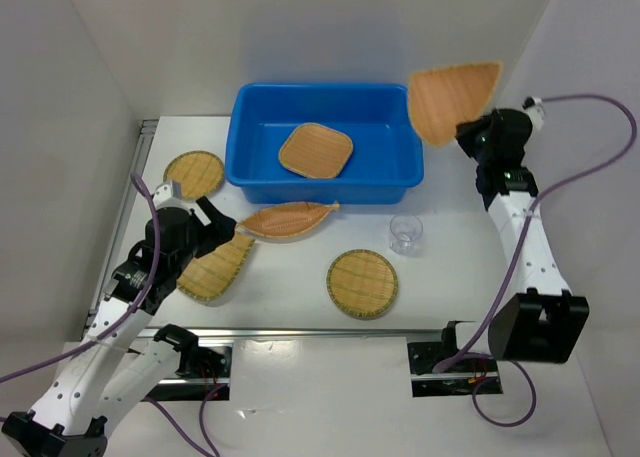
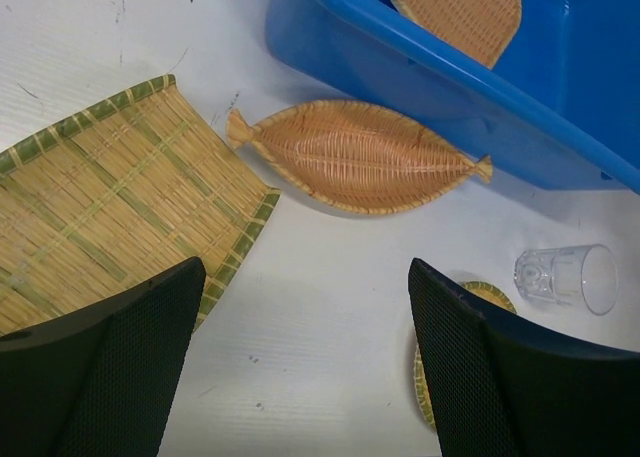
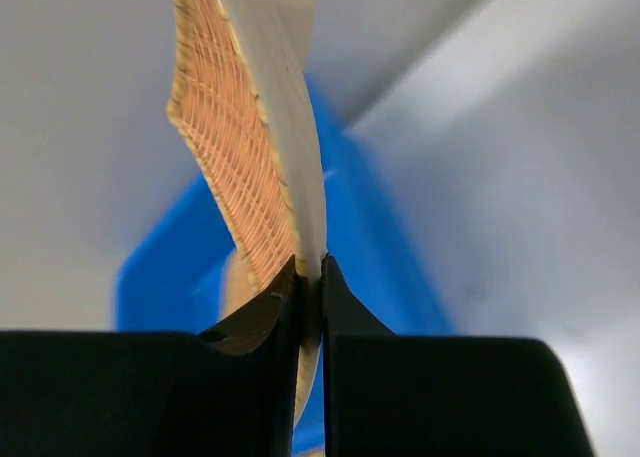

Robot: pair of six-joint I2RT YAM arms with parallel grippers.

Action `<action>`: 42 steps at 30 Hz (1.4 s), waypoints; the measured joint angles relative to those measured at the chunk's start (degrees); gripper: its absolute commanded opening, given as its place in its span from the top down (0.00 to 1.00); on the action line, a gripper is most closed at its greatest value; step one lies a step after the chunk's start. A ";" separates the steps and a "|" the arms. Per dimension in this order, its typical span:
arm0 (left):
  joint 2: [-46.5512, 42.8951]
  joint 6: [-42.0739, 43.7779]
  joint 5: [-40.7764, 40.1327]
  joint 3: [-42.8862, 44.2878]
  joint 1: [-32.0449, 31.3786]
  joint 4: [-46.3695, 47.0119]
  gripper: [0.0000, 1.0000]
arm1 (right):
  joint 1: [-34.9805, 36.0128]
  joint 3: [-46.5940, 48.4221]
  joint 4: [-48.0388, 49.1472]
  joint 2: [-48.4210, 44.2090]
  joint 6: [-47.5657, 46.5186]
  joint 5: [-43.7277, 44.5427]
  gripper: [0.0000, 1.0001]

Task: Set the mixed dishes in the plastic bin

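R gripper (image 3: 310,277) pinches a tan tray (image 1: 450,97) by its rim above the bin's (image 1: 320,189) far-right corner (square tray (image 1: 316,149) already inside); L gripper (image 2: 305,277) gapes wide by the leaf tray (image 2: 360,157). Risk: thin edge-grip slips, tray drops outside.

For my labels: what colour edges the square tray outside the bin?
Green; the tray shows best from the left wrist.

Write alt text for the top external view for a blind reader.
The right gripper holds a pointed tan woven tray above the far right corner of a bright blue plastic bin containing a rounded-square woven tray. On the table lie a leaf-shaped woven tray by the left gripper, three more trays and a clear plastic cup.
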 measured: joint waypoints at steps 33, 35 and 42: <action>-0.61 0.42 -0.70 0.00 -0.04 0.17 0.10 | 23.47 58.55 -16.33 65.24 -4.37 -25.53 1.00; -0.61 0.42 -1.05 0.00 -0.04 0.17 0.10 | 23.10 58.60 -17.27 66.29 -4.37 -25.11 1.00; -0.26 1.46 -1.66 0.00 -0.04 0.26 0.10 | 21.92 58.60 -19.34 68.98 -3.74 -24.50 1.00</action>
